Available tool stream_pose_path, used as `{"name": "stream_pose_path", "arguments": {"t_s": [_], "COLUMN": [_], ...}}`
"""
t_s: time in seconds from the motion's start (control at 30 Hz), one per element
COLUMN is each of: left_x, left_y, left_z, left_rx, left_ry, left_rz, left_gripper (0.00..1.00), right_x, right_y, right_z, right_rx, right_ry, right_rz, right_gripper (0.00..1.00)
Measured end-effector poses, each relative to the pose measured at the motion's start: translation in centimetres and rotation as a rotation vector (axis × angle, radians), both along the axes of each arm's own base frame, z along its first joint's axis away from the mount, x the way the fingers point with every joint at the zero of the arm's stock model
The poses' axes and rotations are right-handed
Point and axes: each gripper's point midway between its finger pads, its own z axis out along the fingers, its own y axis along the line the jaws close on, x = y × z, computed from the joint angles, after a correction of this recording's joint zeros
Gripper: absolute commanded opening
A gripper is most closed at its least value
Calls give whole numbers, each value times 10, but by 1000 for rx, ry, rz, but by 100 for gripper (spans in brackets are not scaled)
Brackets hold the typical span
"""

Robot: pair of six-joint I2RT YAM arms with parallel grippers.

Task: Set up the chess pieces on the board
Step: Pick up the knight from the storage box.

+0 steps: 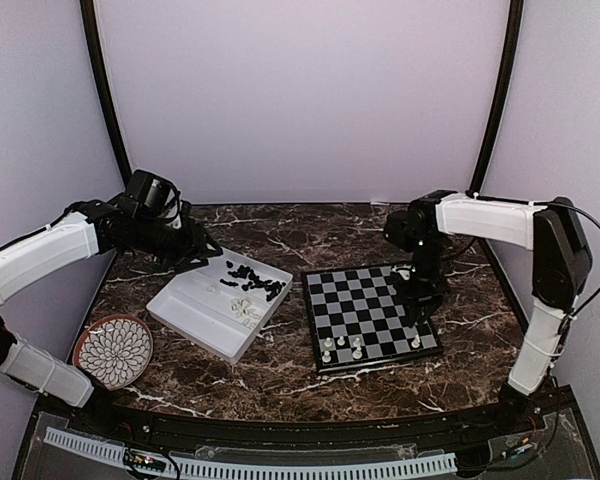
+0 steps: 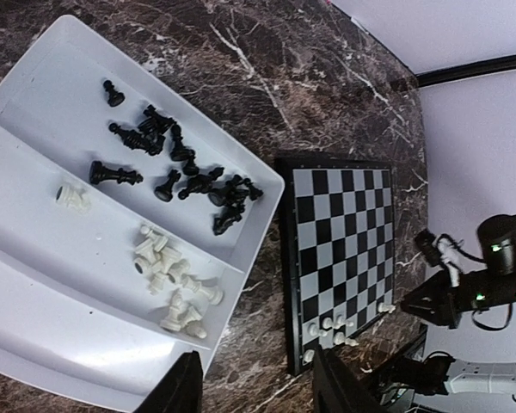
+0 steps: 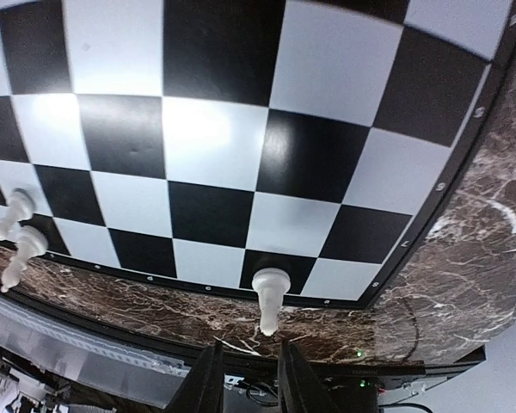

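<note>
Fingers (image 3: 208, 380) of my right gripper (image 3: 250, 379) stand slightly parted with nothing between them, poised just off the near rim of the board (image 3: 198, 129). One white piece (image 3: 269, 297) stands upright in the edge row right in front of them, close to the board's near right corner, its head apart from both fingertips. Two more white pieces (image 3: 17, 211) stand further along the same edge, to my left. Past the thin dark border lies the marble table (image 3: 464, 284), a broad stretch of it on the right side. Seen from above, three more white pieces stand in the second row, and the board's other checks run bare to the far rim.

My left gripper (image 2: 262, 391) is about half open and holds nothing, hanging above the white tray (image 2: 34, 284). Black pieces (image 2: 176, 168) lie tumbled in one compartment and loose white pieces (image 2: 168, 280) in the next, most of them toward the tray's board-side end. Tray and board sit near each other, with a wedge of marble between them. A round patterned plate (image 1: 113, 350) sits near the left table edge, apart from the tray.
</note>
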Motion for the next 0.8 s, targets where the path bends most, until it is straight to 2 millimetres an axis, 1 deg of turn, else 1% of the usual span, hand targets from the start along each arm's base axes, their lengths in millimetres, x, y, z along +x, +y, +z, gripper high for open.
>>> {"name": "stream_pose_path", "arguments": {"t_s": [0.07, 0.23, 0.3, 0.43, 0.5, 0.57, 0.7, 0.8], "left_x": [-5, -18, -22, -26, -22, -15, -2, 2], "left_y": [7, 21, 23, 22, 15, 5, -16, -31], "left_z": [-12, -51, -68, -95, -101, -103, -105, -112], "left_rx": [58, 219, 278, 385, 433, 468, 506, 536], "left_ry": [22, 107, 136, 170, 161, 143, 110, 108], "left_rz": [-13, -88, -137, -243, -298, -343, -401, -433], "left_gripper": [44, 42, 41, 40, 40, 39, 37, 36], "right_x": [10, 39, 45, 53, 53, 52, 51, 50], "right_y": [3, 17, 21, 29, 31, 32, 33, 32], "right_z": [14, 60, 78, 104, 109, 110, 102, 94], "right_rx": [21, 127, 175, 272, 307, 329, 335, 333], "right_ry": [-60, -268, -345, -469, -505, -524, -523, -514], "right_rz": [5, 16, 15, 11, 10, 9, 11, 12], "right_gripper": [21, 20, 19, 19, 19, 19, 19, 19]}}
